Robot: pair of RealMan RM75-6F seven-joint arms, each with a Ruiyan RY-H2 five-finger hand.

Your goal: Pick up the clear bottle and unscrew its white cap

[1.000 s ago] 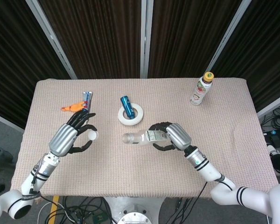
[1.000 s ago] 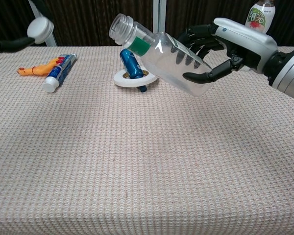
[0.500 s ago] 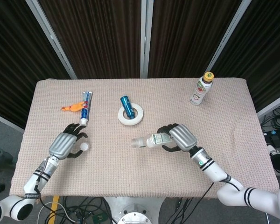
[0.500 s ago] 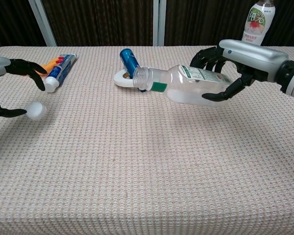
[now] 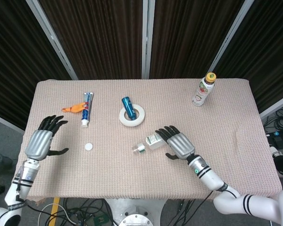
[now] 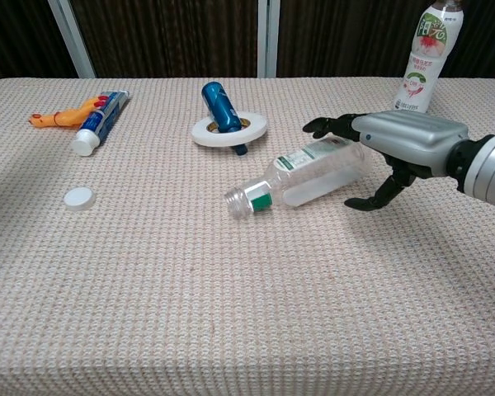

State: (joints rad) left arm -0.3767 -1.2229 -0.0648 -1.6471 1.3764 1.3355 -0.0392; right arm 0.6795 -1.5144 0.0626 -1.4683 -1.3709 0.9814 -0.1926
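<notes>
From the head view the clear bottle [image 5: 148,143] lies uncapped on the bench [image 5: 226,113], its white cap [image 5: 88,146] well apart, the left hand [image 5: 41,140] spread empty, while the chest view shows the right hand [image 6: 396,148] splayed beside the bottle, gripping nothing.
</notes>
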